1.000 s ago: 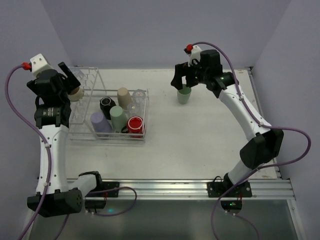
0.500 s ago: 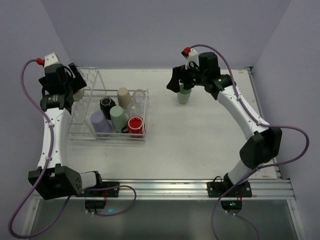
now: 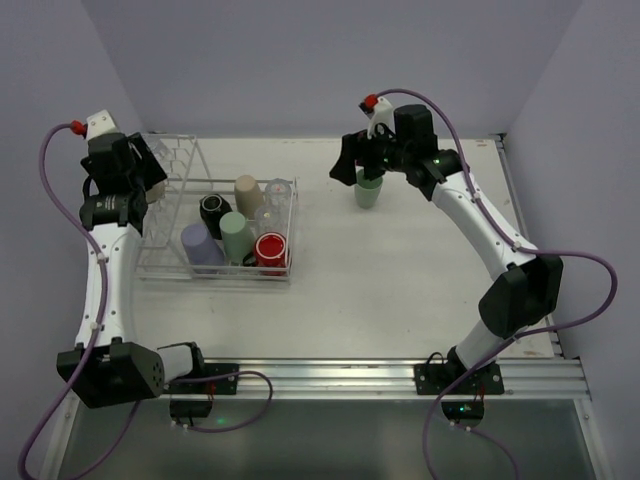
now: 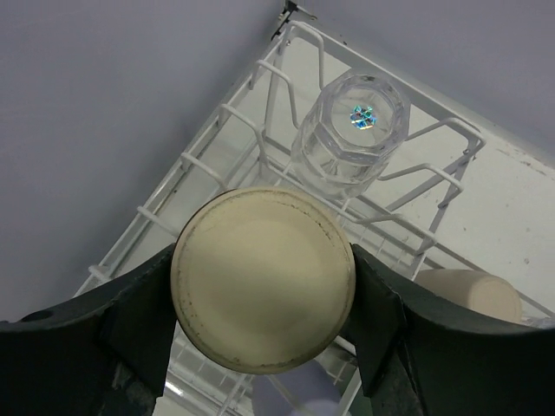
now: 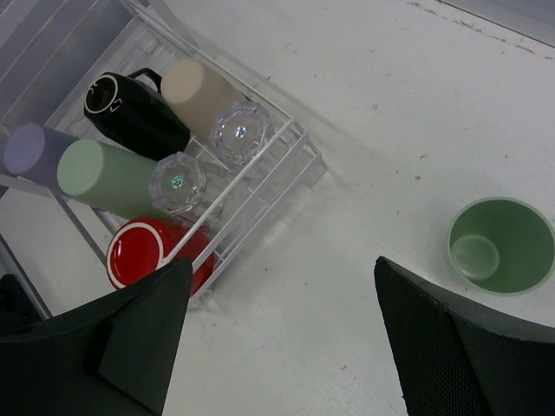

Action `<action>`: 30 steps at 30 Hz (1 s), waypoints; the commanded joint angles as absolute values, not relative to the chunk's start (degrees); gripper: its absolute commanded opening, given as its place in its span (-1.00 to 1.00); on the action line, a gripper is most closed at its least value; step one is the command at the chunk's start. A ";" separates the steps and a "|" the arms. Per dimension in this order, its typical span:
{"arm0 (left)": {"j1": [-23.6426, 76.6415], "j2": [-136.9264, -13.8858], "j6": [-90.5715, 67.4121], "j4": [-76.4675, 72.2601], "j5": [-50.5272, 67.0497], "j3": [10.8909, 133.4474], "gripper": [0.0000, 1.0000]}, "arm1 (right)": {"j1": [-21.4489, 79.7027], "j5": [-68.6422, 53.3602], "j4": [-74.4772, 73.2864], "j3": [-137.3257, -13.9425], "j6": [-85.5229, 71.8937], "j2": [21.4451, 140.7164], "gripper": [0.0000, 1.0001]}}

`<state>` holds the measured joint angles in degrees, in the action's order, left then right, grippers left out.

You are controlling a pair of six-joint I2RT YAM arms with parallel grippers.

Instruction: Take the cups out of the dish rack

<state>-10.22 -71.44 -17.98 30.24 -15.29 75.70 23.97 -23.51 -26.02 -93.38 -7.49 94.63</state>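
Note:
My left gripper (image 3: 146,178) is shut on a beige cup (image 4: 263,282), seen bottom-first between the jaws, held above the prong end of the white wire dish rack (image 3: 165,268). A clear cup (image 4: 351,134) sits upside down on the prongs below it. The basket holds a black mug (image 3: 214,210), a beige cup (image 3: 248,190), clear cups (image 3: 277,190), a mint green cup (image 3: 237,236), a lavender cup (image 3: 200,244) and a red cup (image 3: 271,248). My right gripper (image 3: 360,168) is open and empty just above a green cup (image 3: 368,192) standing upright on the table.
The rack takes up the far left of the table (image 3: 400,290); its corner (image 5: 312,160) reaches toward the middle. The green cup (image 5: 501,245) stands apart to the rack's right. Grey walls close in the back and both sides.
The left wrist has turned and come down with the beige cup over the prongs. The right gripper has shifted slightly left, off the green cup, which stays on the table.

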 commanded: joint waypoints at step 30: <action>12.56 -46.84 -57.29 -26.88 31.47 44.92 -0.30 | 40.25 -32.78 50.28 -53.96 -55.63 72.59 0.35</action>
<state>10.79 -47.55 -51.96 -13.32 32.47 46.61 39.59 -31.31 44.99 -50.78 -53.91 70.91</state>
